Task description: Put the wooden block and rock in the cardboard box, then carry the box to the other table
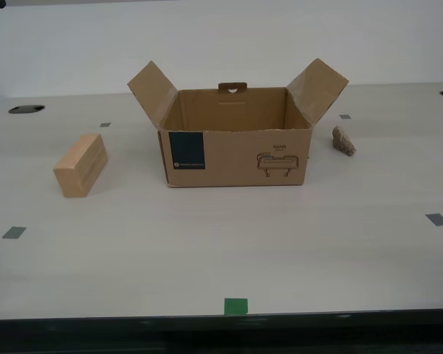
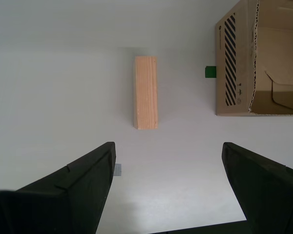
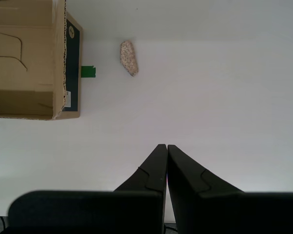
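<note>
The cardboard box (image 1: pixel 236 151) stands open in the middle of the smooth off-white desk, flaps spread, navy label on its front. The wooden block (image 1: pixel 82 164) lies to its side toward the exterior view's left; the rock (image 1: pixel 344 140) lies toward the exterior view's right. Neither arm shows in the exterior view. My second gripper (image 2: pixel 168 156) hangs open above the desk, the wooden block (image 2: pixel 146 92) ahead of its fingers and the box (image 2: pixel 256 58) off to one side. My first gripper (image 3: pixel 166 148) is shut with nothing in it, with the rock (image 3: pixel 129 57) and the box (image 3: pixel 31 58) ahead.
Grey tape squares (image 1: pixel 437 219) and a green tape piece (image 1: pixel 235 305) mark the desk. Another green piece (image 2: pixel 210 71) lies beside the box. Dark cable holes (image 1: pixel 26 109) sit near the desk's far edge. The white-cloth table is out of view.
</note>
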